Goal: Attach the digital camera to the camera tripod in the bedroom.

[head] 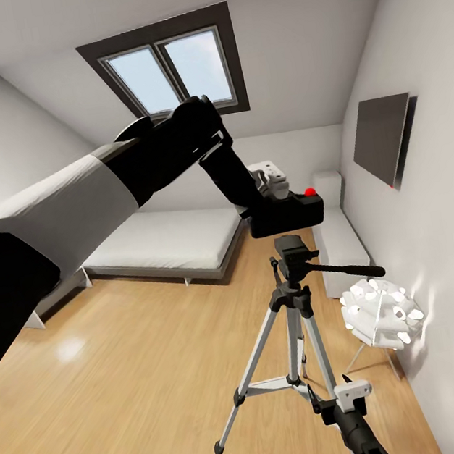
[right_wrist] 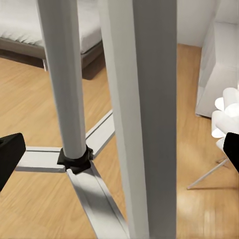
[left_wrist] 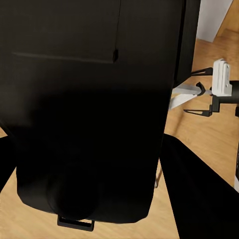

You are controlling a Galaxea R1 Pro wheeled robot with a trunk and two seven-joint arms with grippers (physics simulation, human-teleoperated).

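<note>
The bedroom is big and white, with a sloped ceiling and a skylight (head: 169, 71) up high. The floor (head: 135, 388) is light wood. A low grey bed (head: 163, 241) sits by the far wall, and a dark panel (head: 382, 140) hangs on the wall to the right.

The camera tripod (head: 296, 318) stands in the middle of the floor. Its three silver legs are spread out, and its black head with a long handle is on top. A small spiky white lamp (head: 382, 316) stands near it, by the wall.

The left arm reaches out over the tripod. The left gripper (head: 273, 194) holds the digital camera (head: 287, 214), with its fingers pinching the black body. The red button is on top. The camera hangs just above the tripod head, close but not touching yet. In the left wrist view the camera (left_wrist: 89, 109) looks like a big dark block.

The right gripper (head: 349, 398) is low, right beside a tripod leg (right_wrist: 144, 119). Its fingers (right_wrist: 9, 154) are spread wide, with the leg between them.

This looks like the last step, putting the camera on. I think the next move is to bring the camera straight down, slowly, so its bottom lands flat on the head. The right fingers could hold the leg so the tripod does not tip.
</note>
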